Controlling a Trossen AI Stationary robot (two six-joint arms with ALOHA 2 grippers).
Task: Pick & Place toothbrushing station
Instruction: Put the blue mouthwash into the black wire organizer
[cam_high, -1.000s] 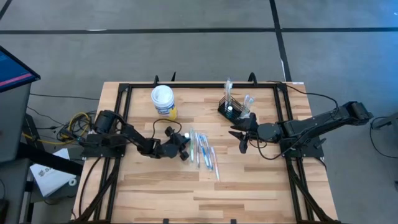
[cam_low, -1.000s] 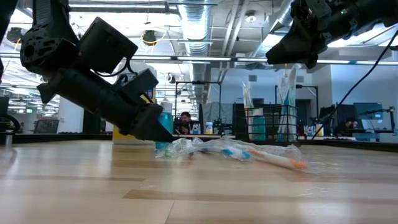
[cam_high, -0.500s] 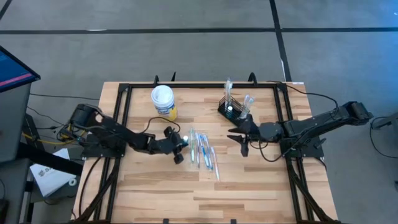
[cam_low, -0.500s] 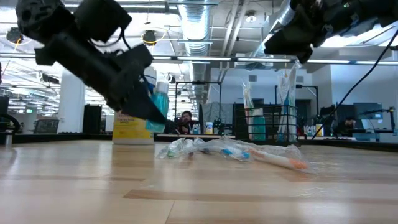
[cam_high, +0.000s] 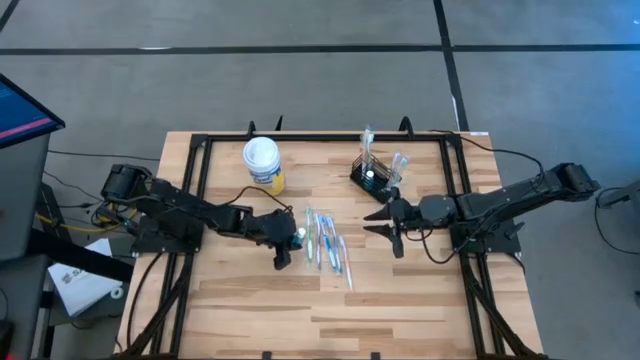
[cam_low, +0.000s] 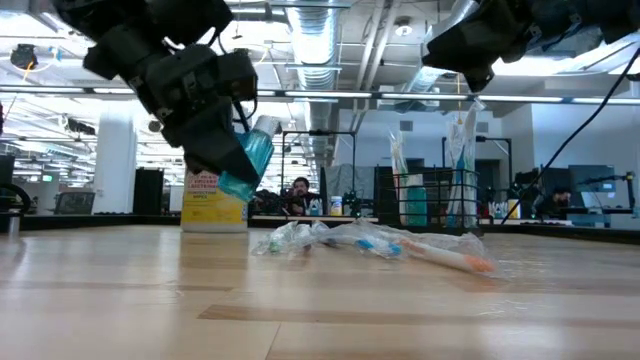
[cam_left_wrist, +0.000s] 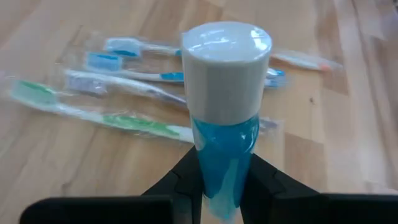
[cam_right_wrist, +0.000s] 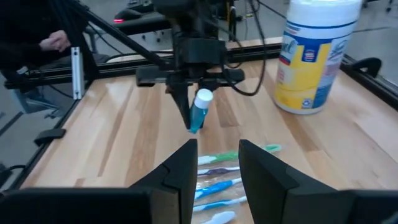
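L gripper (cam_high: 283, 240) holds tube (cam_left_wrist: 225, 118) above toothbrushes (cam_high: 326, 240), prob. clear.

A: What's out there, by kind?
B: 2 arms, at least 2 blue tubes (cam_left_wrist: 224, 130), 1 yellow canister (cam_high: 263, 164), 1 mesh caddy (cam_high: 374, 176).
A: And wrapped toothbrushes (cam_high: 325, 240) at frame centre?
B: About 5 (wrappers overlap, so uncertain).
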